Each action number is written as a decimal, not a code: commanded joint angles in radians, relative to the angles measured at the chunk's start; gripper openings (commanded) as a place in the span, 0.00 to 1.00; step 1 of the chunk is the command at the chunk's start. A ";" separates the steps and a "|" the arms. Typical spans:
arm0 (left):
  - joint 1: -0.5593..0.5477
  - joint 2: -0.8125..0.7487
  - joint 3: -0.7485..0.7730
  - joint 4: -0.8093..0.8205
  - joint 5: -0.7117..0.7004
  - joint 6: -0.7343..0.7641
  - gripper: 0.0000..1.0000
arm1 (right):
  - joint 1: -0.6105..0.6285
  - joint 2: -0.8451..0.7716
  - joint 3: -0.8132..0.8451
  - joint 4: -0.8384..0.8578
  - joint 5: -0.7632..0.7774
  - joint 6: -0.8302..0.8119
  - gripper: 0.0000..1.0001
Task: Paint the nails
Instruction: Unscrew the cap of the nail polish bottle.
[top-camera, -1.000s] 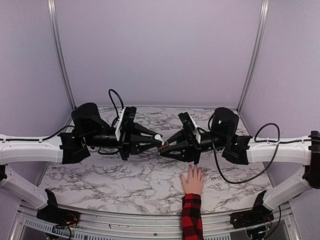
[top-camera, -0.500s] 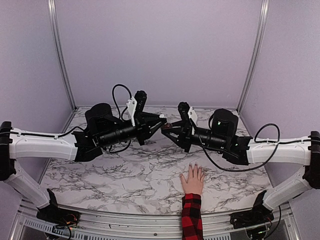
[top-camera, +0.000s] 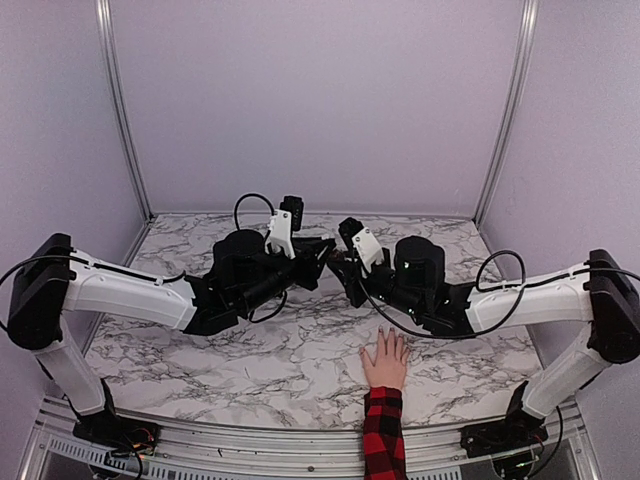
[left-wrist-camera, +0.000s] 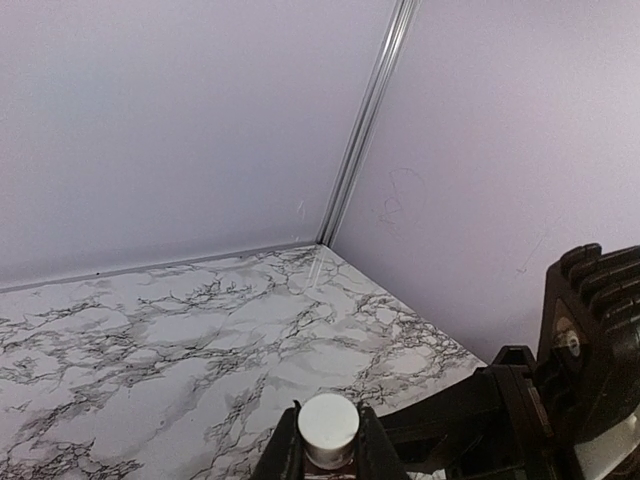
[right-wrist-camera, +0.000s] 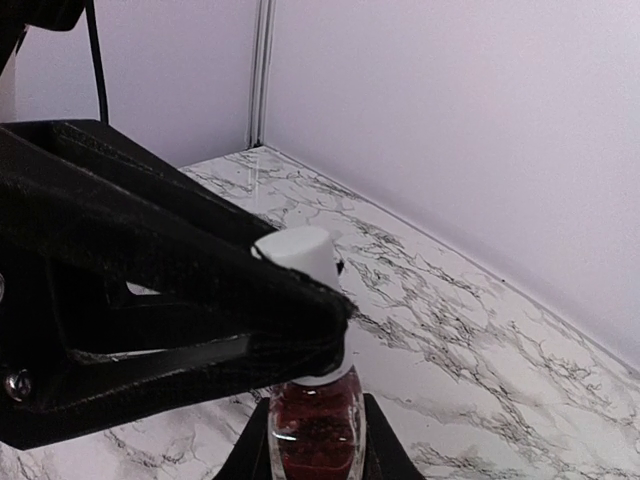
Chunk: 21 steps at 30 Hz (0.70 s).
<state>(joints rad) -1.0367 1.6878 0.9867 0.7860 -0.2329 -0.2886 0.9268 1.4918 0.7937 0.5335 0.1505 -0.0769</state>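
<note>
**Task item.** The nails (top-camera: 386, 333) are lying at the near centre-right of the worktop (top-camera: 200, 350). They are tipping the fingers of the person's hand (top-camera: 385, 362), which is resting flat, palm down and fingers slightly fanned, with a plaid sleeve (top-camera: 382, 435) in front of it. In the overhead view they are showing too small to tell whether any are coated.

**Progress.** No brush is showing and nothing is touching the nails. Painting is judged not yet begun, and the work appears to be at the bottle-opening step. All five nails are therefore remaining to be done.

**Container.** The bottle (right-wrist-camera: 318, 432) is being held above the worktop, well behind the person's hand. Dark red, speckled polish is filling its visible glass. The white cap (right-wrist-camera: 298, 250) is sitting on the neck, but whether it is loosened cannot be told.

**Robot hands.** The right hand (right-wrist-camera: 318, 455) is pinching the bottle's body from the right. The left hand (left-wrist-camera: 328, 462) is pressing together on the white cap, meeting the right hand tip to tip.
</note>
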 joint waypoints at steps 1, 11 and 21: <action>-0.014 0.022 0.026 0.057 -0.052 -0.061 0.00 | -0.004 0.009 0.018 0.123 0.124 -0.014 0.00; 0.003 -0.079 -0.021 0.061 0.079 0.054 0.58 | -0.006 -0.033 -0.026 0.124 -0.016 -0.018 0.00; 0.091 -0.264 -0.138 0.058 0.627 0.190 0.67 | -0.024 -0.141 -0.039 0.027 -0.393 -0.020 0.00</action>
<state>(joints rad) -0.9726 1.4834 0.8944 0.8272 0.0872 -0.1810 0.9173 1.4059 0.7425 0.5964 -0.0086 -0.0875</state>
